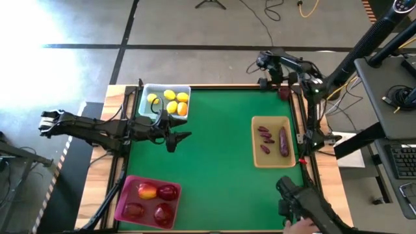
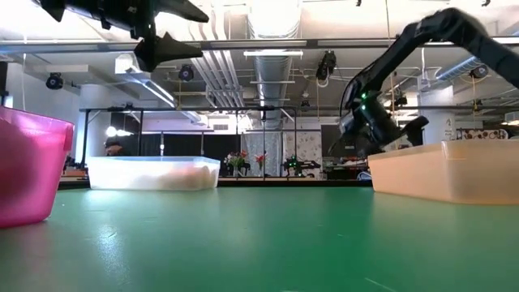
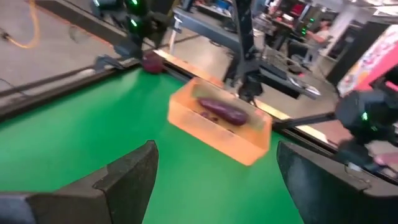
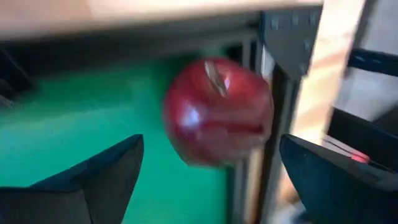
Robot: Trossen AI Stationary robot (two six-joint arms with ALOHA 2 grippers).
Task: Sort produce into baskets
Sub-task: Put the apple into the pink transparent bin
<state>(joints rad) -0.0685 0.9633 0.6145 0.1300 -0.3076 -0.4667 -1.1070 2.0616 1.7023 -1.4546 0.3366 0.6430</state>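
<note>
My left gripper [image 1: 179, 138] is open and empty, raised above the green mat just in front of the clear bin [image 1: 144, 89], which holds several yellow lemons [image 1: 170, 101]. My right gripper [image 1: 281, 81] is open at the table's far right corner. Its fingers stand either side of a red apple [image 4: 217, 112], short of it, and the apple rests on the mat's corner [image 1: 285, 93]. The tan tray [image 1: 257, 159] holds dark purple pieces [image 1: 284, 141]. The pink bin [image 1: 123, 195] holds several red fruits [image 1: 168, 192].
The tan tray shows in the left wrist view [image 3: 249, 149], with one large purple piece [image 3: 222, 111] and smaller dark ones visible in it. Dark equipment [image 1: 305, 205] and a person's hand [image 1: 302, 225] are at the near right corner. The table's wooden frame and metal rail [image 4: 273, 93] run right beside the apple.
</note>
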